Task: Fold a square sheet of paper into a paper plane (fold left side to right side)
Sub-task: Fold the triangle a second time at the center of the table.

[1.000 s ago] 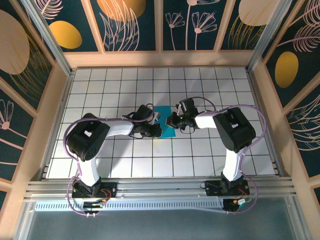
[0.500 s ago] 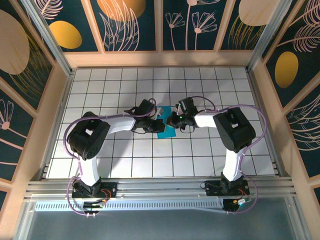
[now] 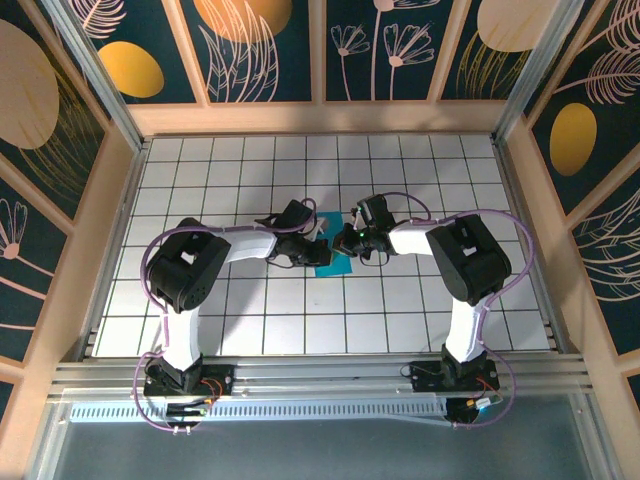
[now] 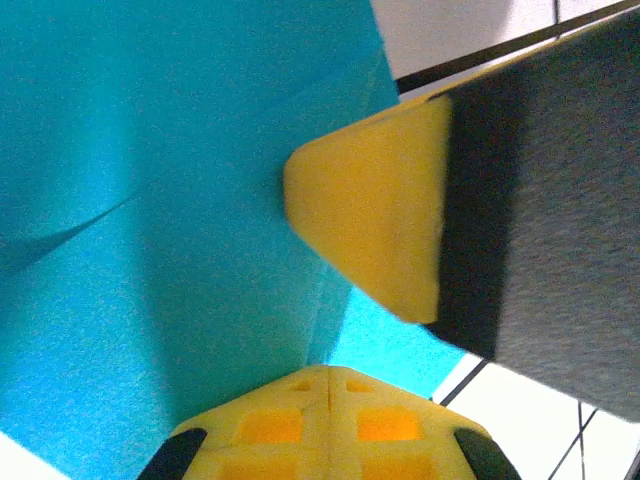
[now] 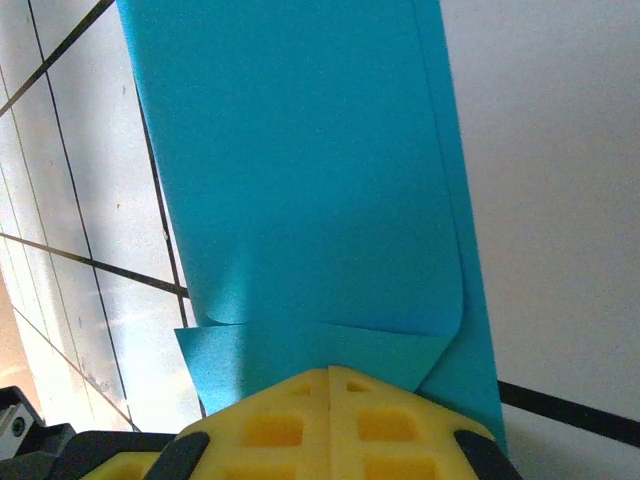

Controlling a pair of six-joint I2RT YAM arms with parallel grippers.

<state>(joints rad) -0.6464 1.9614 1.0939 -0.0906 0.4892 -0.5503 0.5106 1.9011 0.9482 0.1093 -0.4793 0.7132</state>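
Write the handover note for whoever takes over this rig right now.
Left claw: shut, tip on the paper, beside a crease.
Right claw: shut, tip at a folded flap; whether it pinches or presses is unclear.
Paper: between the two claws.
Done: first folds and creases are in.
Left: the remaining folds.

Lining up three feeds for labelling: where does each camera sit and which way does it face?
Top external: above and behind the bases, looking down on the tiled table; both arms show, left hand and right hand close together over the blue paper.
Left wrist: on the left arm, looking down past its shut hand onto the paper.
Right wrist: on the right arm, looking past its shut hand along the paper and tiles.
Shared: every view shows the paper.
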